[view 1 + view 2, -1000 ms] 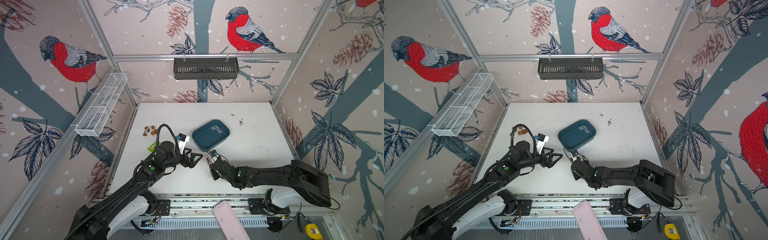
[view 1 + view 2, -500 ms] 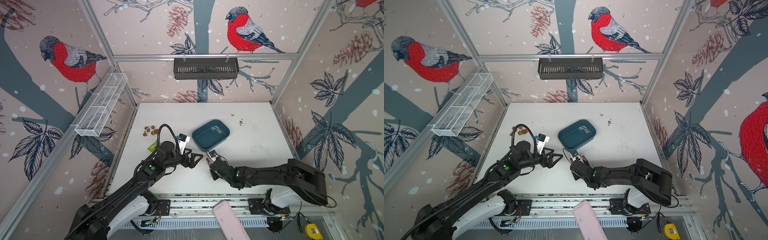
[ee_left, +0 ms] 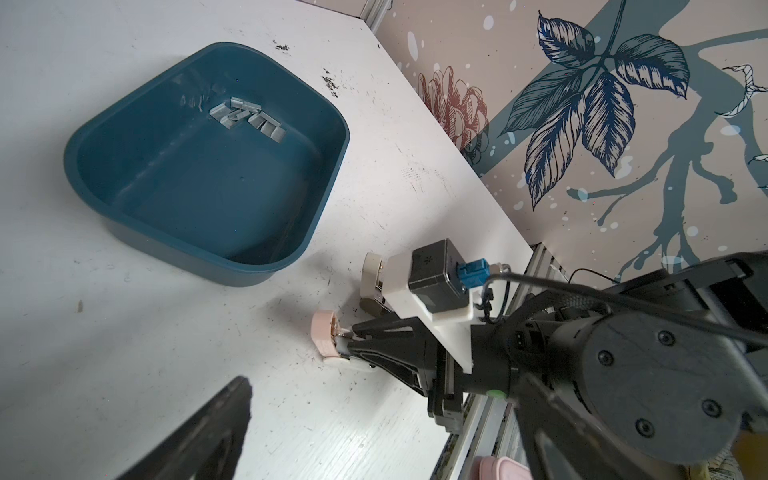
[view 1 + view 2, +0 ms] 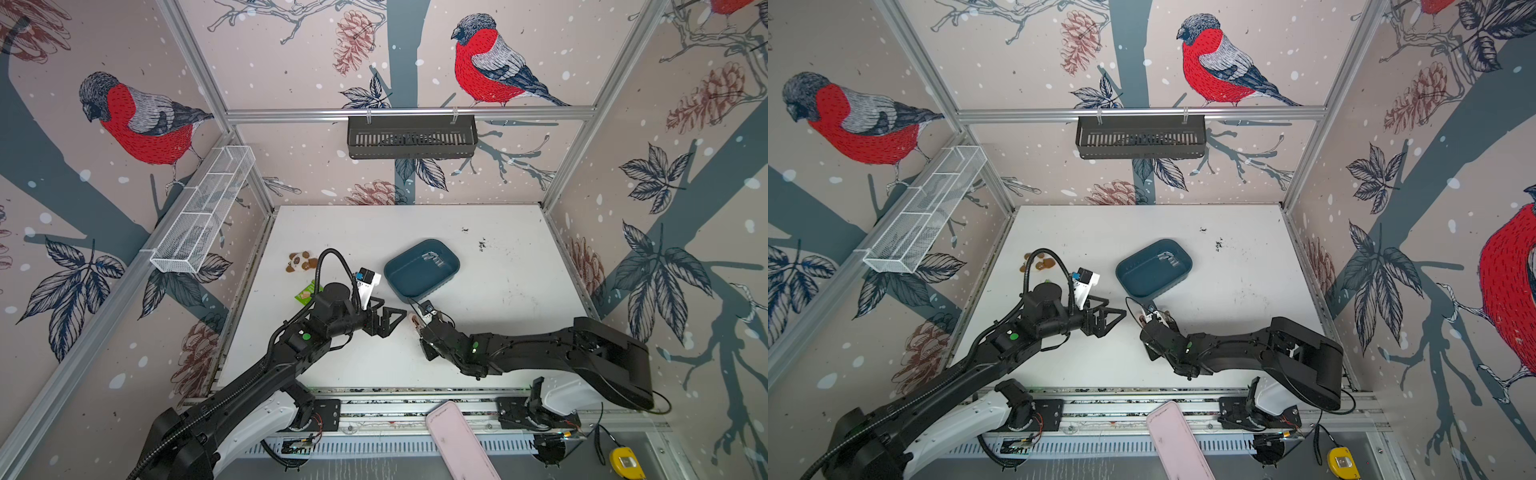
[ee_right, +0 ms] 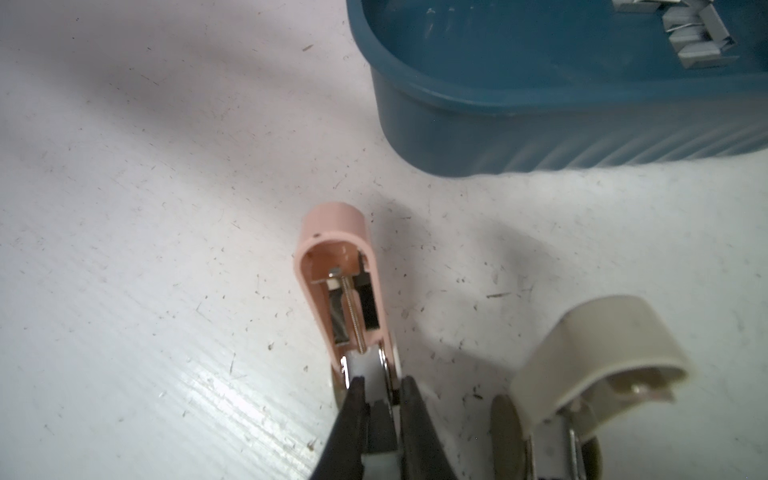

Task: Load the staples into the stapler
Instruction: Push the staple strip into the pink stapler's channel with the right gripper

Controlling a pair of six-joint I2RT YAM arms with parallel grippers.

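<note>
The right hand [image 5: 383, 380] is clamped on the opened pink stapler [image 5: 332, 220]; the left hand [image 4: 388, 321] is held wide open, empty. The staples [image 3: 248, 116] are seen in the blue tray [image 3: 174, 255] at the stapler's twelve o'clock; none is judged loaded.

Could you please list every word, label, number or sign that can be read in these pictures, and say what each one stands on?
No text can be read in any view.
The green packet: print too small to read.
The yellow case: label blurred.
The wrist camera housing: one tiny mark, illegible.
</note>
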